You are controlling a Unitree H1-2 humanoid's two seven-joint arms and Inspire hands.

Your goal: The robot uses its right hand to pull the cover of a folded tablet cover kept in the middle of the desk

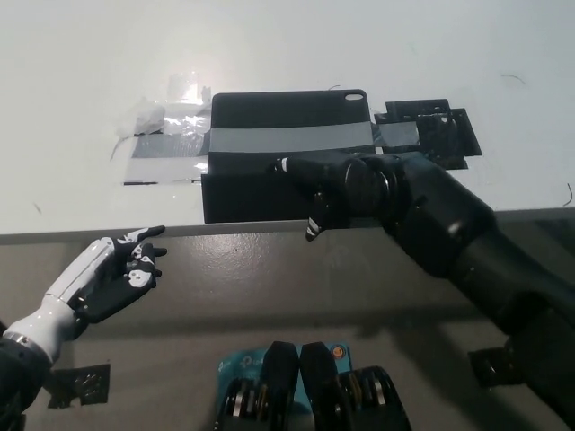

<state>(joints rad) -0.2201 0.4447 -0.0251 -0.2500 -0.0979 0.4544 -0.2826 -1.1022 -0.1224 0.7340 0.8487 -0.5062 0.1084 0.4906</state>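
Held up at the near left, in front of the desk edge: white left hand (112,274), fingers spread, holding nothing. Reaching in from the right: black right hand (328,184), laid on the near half of the tablet cover (269,135), fingers apart, grip unclear. Lying farther back on the white desk (90,72), near its front edge: black cover, crossed by a grey tape strip (287,140).

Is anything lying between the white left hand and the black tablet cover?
Nothing lies there in the head view: only the desk's near edge separates the left hand from the tablet cover.
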